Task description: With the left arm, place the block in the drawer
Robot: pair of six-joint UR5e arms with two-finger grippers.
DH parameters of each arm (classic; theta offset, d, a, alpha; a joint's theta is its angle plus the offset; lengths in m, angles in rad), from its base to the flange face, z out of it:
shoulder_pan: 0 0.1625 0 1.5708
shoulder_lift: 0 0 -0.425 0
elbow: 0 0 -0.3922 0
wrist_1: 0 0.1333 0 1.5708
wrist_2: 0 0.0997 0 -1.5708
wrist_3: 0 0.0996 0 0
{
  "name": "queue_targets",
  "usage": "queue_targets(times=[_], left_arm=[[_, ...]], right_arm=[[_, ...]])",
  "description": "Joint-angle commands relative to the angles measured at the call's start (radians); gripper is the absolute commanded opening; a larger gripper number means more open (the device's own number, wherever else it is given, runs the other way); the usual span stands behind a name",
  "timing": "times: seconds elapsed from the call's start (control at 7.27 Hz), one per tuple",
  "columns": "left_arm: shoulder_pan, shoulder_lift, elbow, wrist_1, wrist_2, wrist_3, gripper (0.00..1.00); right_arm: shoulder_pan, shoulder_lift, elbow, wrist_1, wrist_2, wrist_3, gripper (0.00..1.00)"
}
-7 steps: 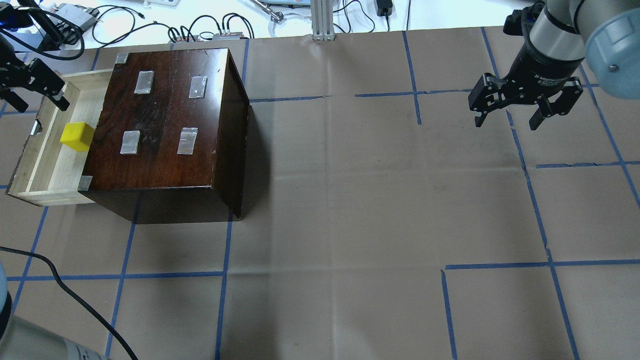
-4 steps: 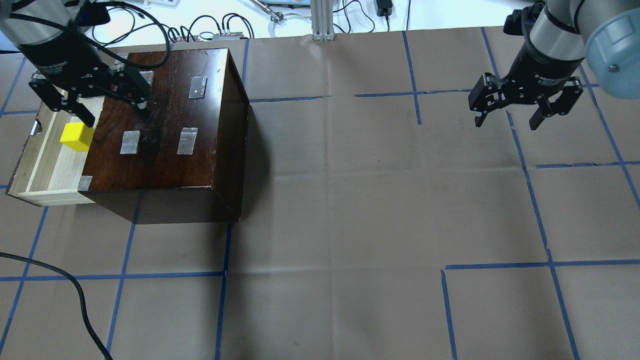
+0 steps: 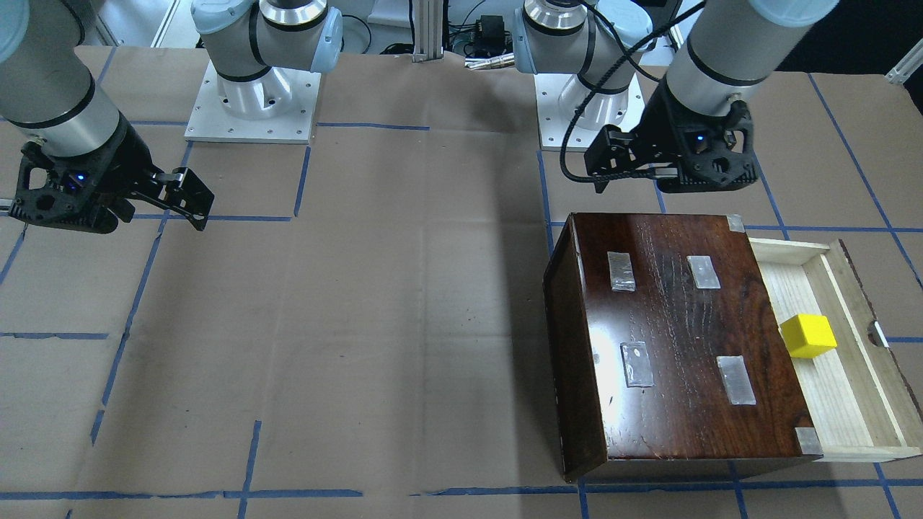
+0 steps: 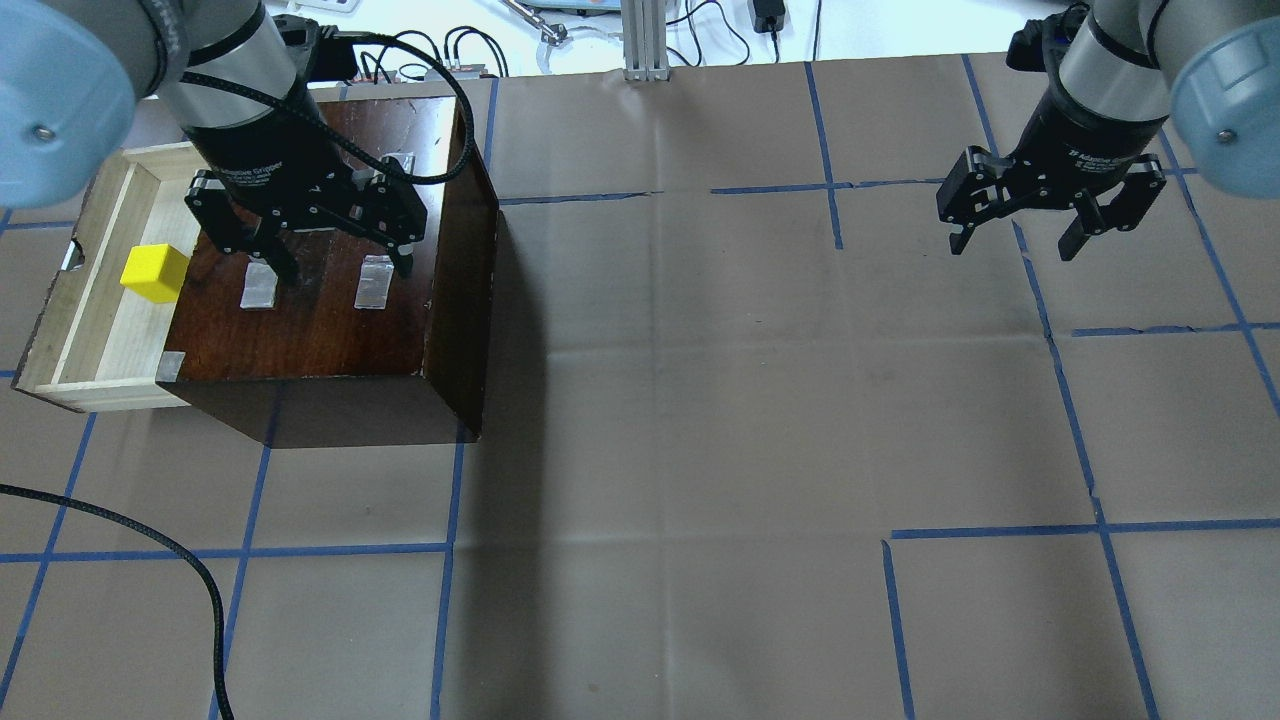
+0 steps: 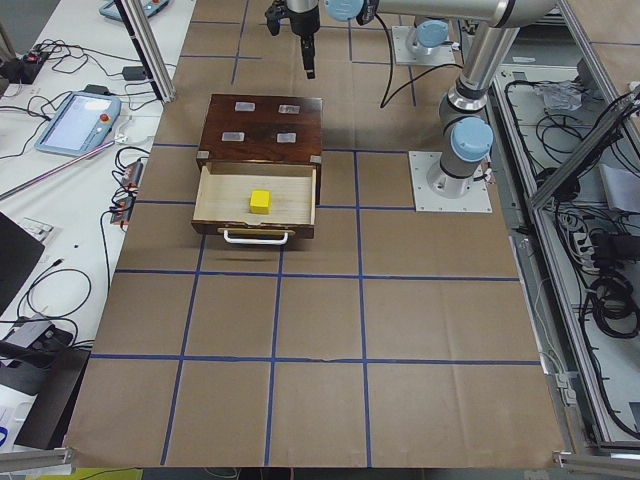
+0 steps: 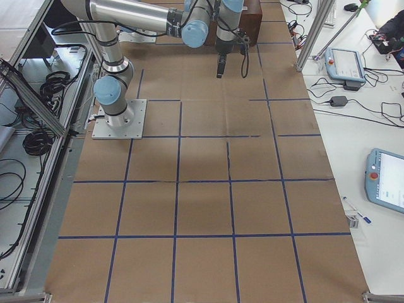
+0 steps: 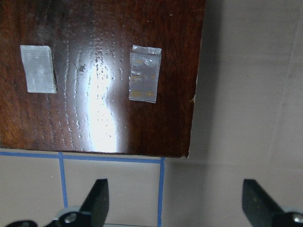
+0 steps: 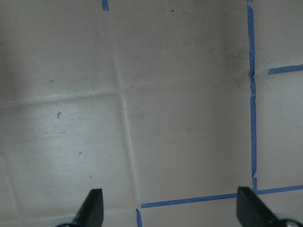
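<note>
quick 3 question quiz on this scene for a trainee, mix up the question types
1. True or false: the block lies inside the pulled-out drawer.
2. Pick one: the left gripper holds A) the block, B) nothing, C) the drawer's front board.
3. Short answer: is the right gripper open or shut?

Key: 1 true; 2 B; 3 open.
</note>
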Motion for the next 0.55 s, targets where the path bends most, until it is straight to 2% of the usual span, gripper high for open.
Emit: queue_targets(times=[0.0,0.14,0.41], left_arm=[[-0.005,-0.020,-0.011,0.030,-0.003,0.016,0.99],[-0.005,-0.042,-0.019,0.088,-0.007,0.016,0.99],[-0.005,-0.051,-0.019,0.093,-0.004,0.024,0.99]], right_arm=[[0.000,0.000,0.000,0.000,0.000,-0.001,1.00],[0.000,0.000,0.000,0.000,0.000,0.000,1.00],[0.000,0.000,-0.001,0.000,0.000,-0.001,1.00]])
